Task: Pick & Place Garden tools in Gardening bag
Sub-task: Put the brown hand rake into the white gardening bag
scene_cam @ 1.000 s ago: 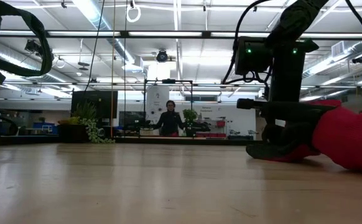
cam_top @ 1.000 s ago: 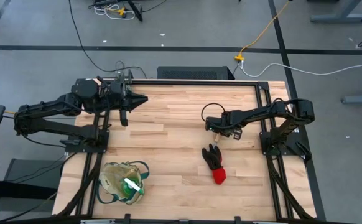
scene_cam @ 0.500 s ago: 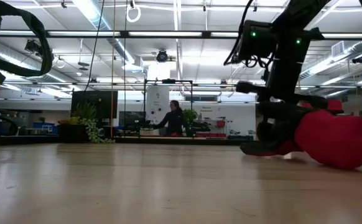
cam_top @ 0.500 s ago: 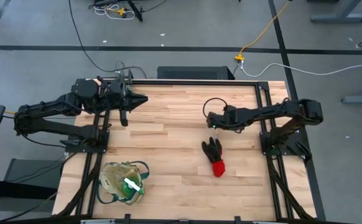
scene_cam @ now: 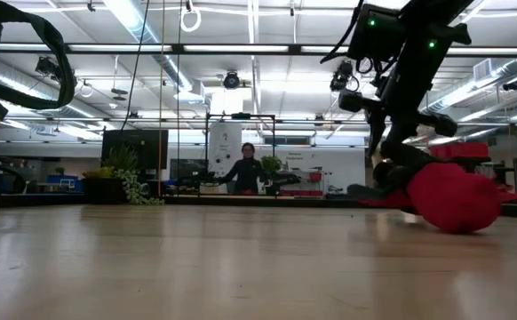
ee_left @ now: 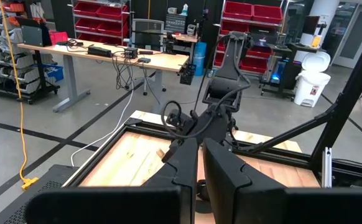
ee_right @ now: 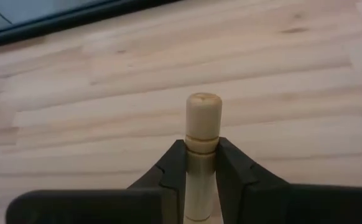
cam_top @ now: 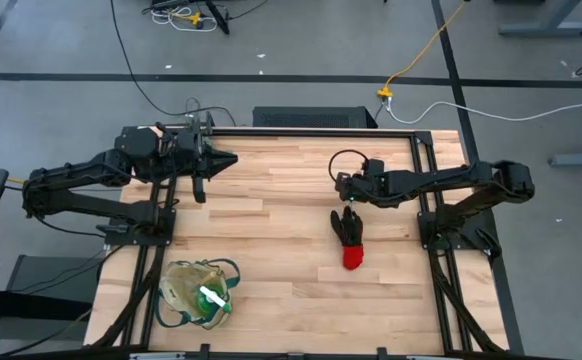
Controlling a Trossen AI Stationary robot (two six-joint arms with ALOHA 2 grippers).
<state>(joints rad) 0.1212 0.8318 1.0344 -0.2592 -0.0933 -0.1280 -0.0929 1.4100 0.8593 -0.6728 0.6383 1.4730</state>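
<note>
Right gripper [ee_right: 199, 163] clamped on wooden tool handle [ee_right: 203, 127], above glove bundle [cam_top: 350, 238]; left gripper [ee_left: 199, 163] closed, idle.

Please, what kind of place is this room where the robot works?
Probably a robotics lab or workshop. Beyond the wooden table stand shelves with red storage bins, a workbench covered with cables and equipment, and a concrete floor with taped lines and loose cables.

Two dark jointed arms, matte black segments, a looping black cable by the right pincer [cam_top: 348, 201], small green lights, blocky black fingers [ee_right: 168, 174].
</note>
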